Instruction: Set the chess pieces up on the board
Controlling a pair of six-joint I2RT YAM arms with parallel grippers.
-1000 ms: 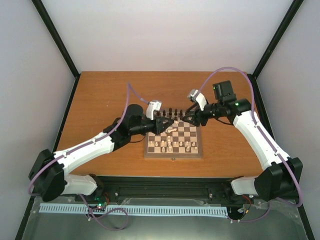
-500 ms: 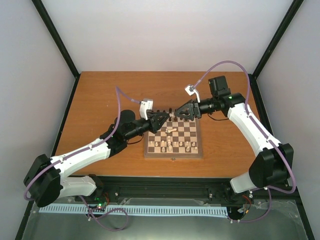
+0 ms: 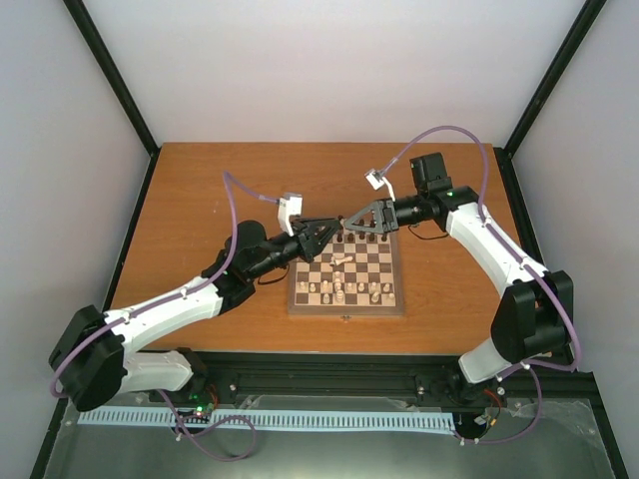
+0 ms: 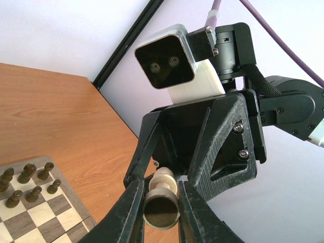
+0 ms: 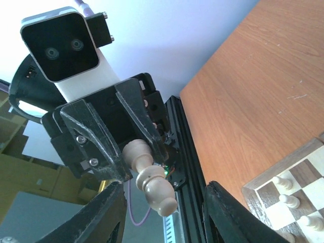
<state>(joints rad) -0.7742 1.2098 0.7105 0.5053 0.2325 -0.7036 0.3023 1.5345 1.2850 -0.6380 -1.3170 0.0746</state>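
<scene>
My left gripper (image 3: 327,233) is shut on a cream chess piece (image 4: 162,205), gripped near its base and held level in the air over the board's far edge. The piece's head (image 5: 152,179) sticks out between the fingers of my right gripper (image 5: 164,215), which stand open on either side without touching it. The two grippers meet tip to tip; the right gripper (image 3: 356,226) faces left. The board (image 3: 346,311) lies below with cream pieces (image 3: 344,290) in its near rows. Dark pieces (image 4: 25,174) stand along its far edge. One cream piece (image 3: 341,259) lies on its side mid-board.
The board sits on a brown wooden table (image 3: 220,190) with bare wood all round it. Black frame posts (image 3: 115,85) rise at the table's back corners. Purple cables (image 3: 439,135) loop off both wrists.
Both grippers have risen a little higher over the board's far rows and come together tip to tip. The left one carries the cream piece; the right one has swung left around its head.
</scene>
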